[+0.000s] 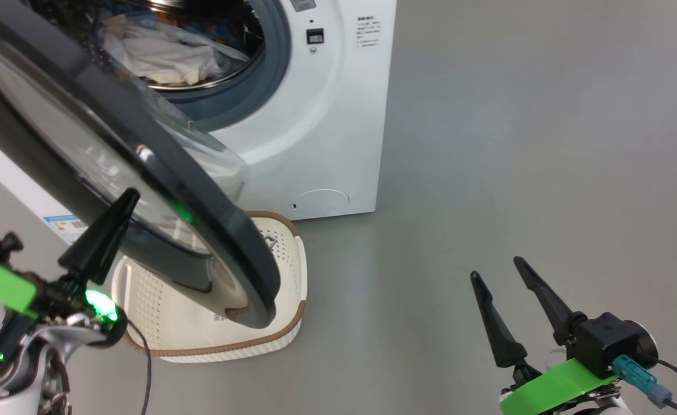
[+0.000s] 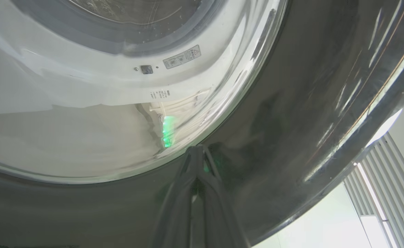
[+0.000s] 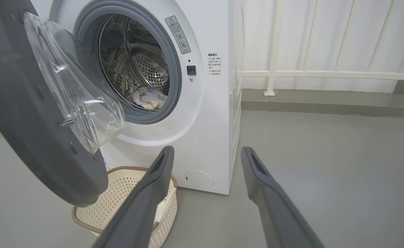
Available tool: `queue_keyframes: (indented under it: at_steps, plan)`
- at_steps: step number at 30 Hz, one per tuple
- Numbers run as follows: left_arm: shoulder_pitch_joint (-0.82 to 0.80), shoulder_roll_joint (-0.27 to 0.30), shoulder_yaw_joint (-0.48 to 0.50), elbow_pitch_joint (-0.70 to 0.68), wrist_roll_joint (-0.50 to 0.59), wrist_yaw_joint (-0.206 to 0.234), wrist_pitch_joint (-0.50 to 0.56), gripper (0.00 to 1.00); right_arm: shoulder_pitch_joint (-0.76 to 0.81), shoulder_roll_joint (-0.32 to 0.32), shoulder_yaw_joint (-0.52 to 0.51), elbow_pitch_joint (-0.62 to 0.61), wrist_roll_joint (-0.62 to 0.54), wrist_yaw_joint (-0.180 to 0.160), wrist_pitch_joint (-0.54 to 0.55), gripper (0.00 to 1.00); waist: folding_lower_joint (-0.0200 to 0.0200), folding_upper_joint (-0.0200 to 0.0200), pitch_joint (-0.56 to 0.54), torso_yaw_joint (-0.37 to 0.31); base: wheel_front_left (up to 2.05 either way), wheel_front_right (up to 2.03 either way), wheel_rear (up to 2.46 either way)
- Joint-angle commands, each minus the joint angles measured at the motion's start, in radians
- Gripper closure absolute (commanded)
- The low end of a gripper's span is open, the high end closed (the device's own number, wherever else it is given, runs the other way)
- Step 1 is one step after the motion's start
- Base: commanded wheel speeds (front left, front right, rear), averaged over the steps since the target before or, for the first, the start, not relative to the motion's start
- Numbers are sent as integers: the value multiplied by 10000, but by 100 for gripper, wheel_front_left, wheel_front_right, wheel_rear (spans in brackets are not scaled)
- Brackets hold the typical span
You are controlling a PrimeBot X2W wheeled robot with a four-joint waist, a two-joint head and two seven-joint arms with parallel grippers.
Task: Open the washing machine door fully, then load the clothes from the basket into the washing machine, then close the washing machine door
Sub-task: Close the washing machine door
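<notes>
The left gripper, pinched together, touches the outer face of the washing machine door, which hangs half-open over the basket. The right gripper gapes wide, empty. Clothes lie in the drum.

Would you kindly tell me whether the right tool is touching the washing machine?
Apart. The head view shows the open right tool at lower right, with a stretch of grey floor between it and the washing machine.

You find the washing machine door swung across the frame's left, overhanging the basket; the floor at right lies open.
</notes>
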Motion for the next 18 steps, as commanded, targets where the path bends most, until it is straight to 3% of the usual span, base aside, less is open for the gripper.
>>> queue_keyframes:
  at_steps: [1,8,9,10,11,12,18]
  plan:
    - [74,306,477,-290,46,-207,-106,100,-188,11,155,-235,43,16,-116,0,0,-1,-67,126,0,0,0]
    - [851,10,1072,-687,-47,-392,-442,100,76,13,-90,-246,18,16,-85,0,0,-1,-293,417,0,0,0]
    - [998,-35,1138,-779,-40,-406,-462,90,118,13,-119,-246,13,16,-78,0,0,-1,-347,453,0,0,0]
    - [1144,-100,1222,-896,-81,-417,-471,65,160,13,-142,-254,8,16,-67,0,0,-1,-376,486,0,0,0]
    - [1294,-162,1330,-1025,-116,-426,-502,18,190,13,-154,-258,3,16,-61,0,0,-1,-416,510,0,0,0]
    - [1458,-198,1413,-1161,-82,-433,-535,0,226,13,-167,-255,1,16,-54,0,0,-1,-473,539,0,0,0]
    - [2308,-515,1817,-2058,393,-448,-893,0,421,13,-252,-300,50,16,-34,0,0,-1,-661,697,0,0,0]
